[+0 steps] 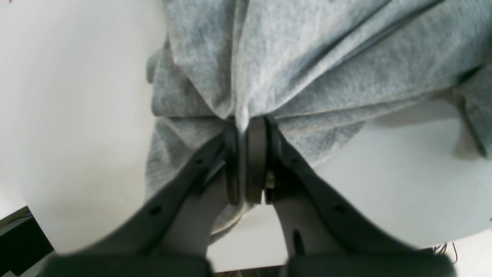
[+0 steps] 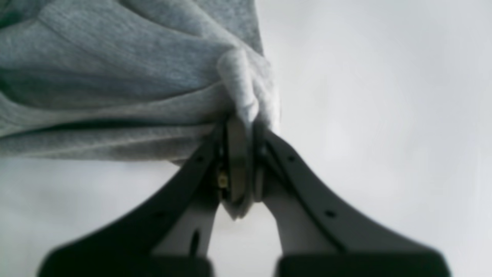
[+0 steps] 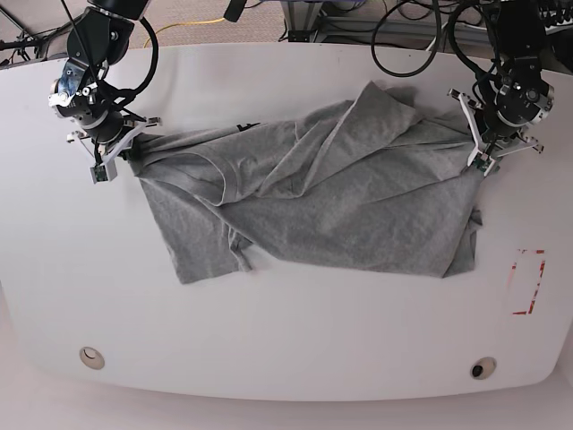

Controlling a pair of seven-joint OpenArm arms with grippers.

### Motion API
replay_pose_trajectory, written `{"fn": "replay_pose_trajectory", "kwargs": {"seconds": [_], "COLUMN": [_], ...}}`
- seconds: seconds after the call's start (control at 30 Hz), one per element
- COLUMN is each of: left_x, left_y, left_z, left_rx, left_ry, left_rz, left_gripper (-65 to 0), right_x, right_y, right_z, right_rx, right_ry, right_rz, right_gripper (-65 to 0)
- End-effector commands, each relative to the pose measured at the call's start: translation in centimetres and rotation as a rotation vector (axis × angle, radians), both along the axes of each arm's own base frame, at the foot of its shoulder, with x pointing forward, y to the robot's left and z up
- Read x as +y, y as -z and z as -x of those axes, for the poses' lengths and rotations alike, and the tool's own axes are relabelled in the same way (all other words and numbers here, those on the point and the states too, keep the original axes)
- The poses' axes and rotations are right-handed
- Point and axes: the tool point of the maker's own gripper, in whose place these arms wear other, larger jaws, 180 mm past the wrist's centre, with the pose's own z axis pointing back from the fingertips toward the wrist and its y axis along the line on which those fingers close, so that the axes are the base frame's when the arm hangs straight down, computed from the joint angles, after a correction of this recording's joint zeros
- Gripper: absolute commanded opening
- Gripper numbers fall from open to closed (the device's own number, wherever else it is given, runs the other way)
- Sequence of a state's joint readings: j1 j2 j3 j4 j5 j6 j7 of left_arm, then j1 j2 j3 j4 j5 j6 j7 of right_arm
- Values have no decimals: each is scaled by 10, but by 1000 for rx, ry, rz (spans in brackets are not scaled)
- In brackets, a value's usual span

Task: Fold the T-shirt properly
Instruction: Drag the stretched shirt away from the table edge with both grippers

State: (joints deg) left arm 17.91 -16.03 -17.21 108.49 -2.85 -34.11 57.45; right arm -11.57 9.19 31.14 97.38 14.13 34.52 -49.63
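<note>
both pincers, left pincer (image 1: 246,127) and right pincer (image 2: 240,127), pinching rumpled light heather-grey cotton t-shirt (image 3: 313,193); thin pinch between pads may slip under tension.

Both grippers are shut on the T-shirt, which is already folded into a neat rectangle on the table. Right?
Not folded. In the base view the T-shirt lies spread and rumpled on the table. Left gripper and right gripper are indeed shut on it.

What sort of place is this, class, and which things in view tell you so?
Probably a robotics lab or test bench: a white table with marker tape, loose cables behind it, and two arms pinching a T-shirt.
</note>
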Motion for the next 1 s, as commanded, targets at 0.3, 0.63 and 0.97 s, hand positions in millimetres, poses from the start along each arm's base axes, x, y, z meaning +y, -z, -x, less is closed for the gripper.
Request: {"fn": "replay_pose_trajectory", "kwargs": {"seconds": [0.3, 0.63, 0.97], "left_x": [5, 10, 14], "left_y": [0, 1, -1], "left_z": [10, 17, 16], "left_rx": [13, 31, 29], "left_ry": [4, 10, 15], "left_rz": [-22, -38, -51], "left_gripper": [-646, -644, -644], "right_x": [9, 23, 36], "right_y": [3, -3, -20], "right_z": [11, 25, 34], "right_rx": [-13, -36, -75], "right_ry": [6, 0, -19], "right_rz": [-97, -201, -208], "right_gripper": [-640, -620, -392]}}
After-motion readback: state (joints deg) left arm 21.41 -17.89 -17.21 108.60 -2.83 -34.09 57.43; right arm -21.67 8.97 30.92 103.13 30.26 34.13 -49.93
